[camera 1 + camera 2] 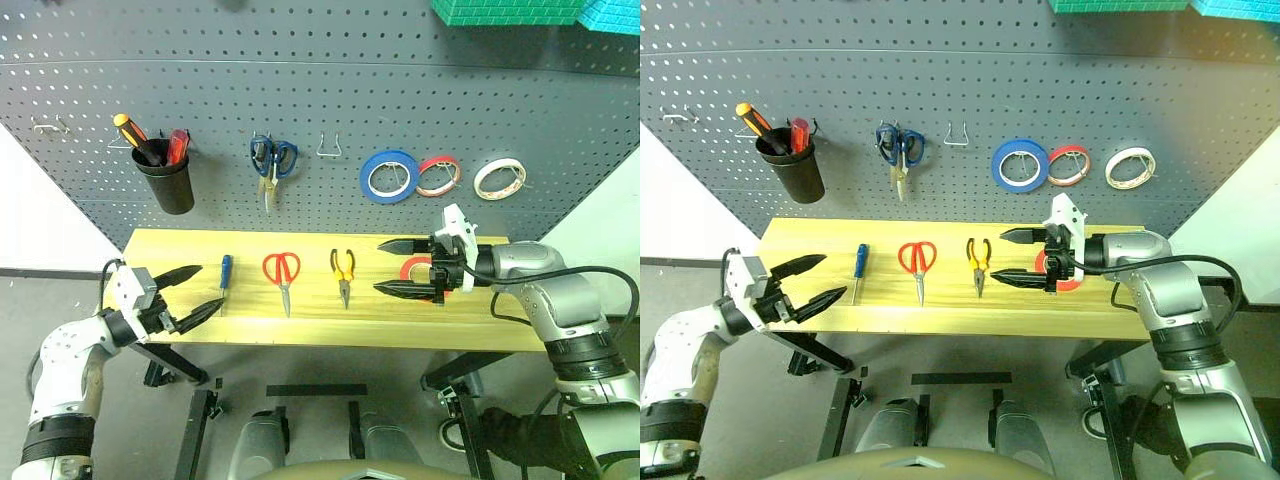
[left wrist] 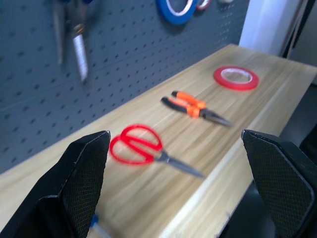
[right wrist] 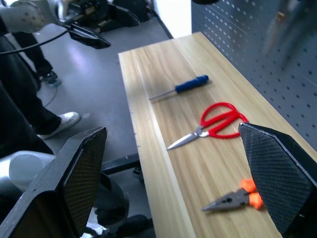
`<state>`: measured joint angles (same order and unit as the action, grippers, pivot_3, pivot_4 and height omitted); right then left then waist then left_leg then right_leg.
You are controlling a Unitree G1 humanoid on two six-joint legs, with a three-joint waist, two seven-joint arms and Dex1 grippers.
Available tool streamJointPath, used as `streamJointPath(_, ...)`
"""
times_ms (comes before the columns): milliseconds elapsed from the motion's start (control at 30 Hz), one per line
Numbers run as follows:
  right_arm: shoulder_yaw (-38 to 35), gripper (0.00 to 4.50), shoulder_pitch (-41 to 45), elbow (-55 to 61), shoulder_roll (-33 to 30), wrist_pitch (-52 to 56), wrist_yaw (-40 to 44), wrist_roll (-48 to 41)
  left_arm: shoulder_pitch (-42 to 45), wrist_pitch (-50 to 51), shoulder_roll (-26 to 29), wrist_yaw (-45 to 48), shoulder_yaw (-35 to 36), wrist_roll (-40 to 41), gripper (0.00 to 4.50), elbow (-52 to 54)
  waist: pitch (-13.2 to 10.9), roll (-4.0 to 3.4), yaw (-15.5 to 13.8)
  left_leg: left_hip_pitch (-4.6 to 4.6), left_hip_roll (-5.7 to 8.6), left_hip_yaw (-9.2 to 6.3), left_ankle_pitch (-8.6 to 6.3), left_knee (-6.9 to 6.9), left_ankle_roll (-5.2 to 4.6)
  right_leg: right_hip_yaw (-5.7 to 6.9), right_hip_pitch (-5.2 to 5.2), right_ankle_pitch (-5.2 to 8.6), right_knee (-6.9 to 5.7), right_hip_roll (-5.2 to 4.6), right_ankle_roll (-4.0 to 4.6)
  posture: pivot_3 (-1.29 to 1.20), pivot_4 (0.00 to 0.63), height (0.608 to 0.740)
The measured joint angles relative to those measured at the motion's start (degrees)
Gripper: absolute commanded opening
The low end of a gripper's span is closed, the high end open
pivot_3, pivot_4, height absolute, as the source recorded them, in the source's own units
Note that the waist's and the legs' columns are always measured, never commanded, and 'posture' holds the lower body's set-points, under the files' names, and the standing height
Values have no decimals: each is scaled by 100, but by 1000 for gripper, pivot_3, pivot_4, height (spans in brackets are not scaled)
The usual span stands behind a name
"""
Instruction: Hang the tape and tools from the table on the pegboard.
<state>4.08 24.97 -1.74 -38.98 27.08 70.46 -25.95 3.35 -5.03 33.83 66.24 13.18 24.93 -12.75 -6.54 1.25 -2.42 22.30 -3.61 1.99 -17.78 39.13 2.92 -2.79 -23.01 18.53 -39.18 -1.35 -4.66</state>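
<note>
On the light wooden table (image 1: 300, 330) lie a blue-handled screwdriver (image 1: 225, 272), red-handled scissors (image 1: 282, 272), orange-and-black pliers (image 1: 343, 270) and a red roll of tape (image 1: 412, 268). My right gripper (image 1: 378, 266) hovers open well above the table, between pliers and tape, partly hiding the roll. My left gripper (image 1: 210, 286) is open at the table's left front corner, beside the screwdriver, holding nothing. The dark grey pegboard (image 1: 320, 110) rises behind the table. The left wrist view shows scissors (image 2: 136, 146), pliers (image 2: 193, 106) and tape (image 2: 236, 78) ahead.
On the pegboard hang a black cup (image 1: 167, 190) with an orange-handled screwdriver, blue-handled scissors (image 1: 272, 160), a blue roll (image 1: 389, 177), a red-rimmed roll (image 1: 438, 176) and a white roll (image 1: 499, 179). Bare hooks (image 1: 329, 148) sit between scissors and rolls, another hook (image 1: 48, 126) far left.
</note>
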Motion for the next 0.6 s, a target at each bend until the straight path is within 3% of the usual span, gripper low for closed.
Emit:
streamJointPath(233,-7,4500,-21,-95,-123,-48,152,95,-35,603,176,-190,-96,74,4473,782,-17,-18,10,-1,-1,0,-1,0,-2,-1,0,0,1,1,0,129,129,740)
streamJointPath(600,-37,4500,-21,-223,-196,-114,164,104,86,1134,374,-173,-71,311,4473,1011,-22,-21,12,-1,-1,0,-1,0,-2,-1,0,0,4,2,0,117,115,740)
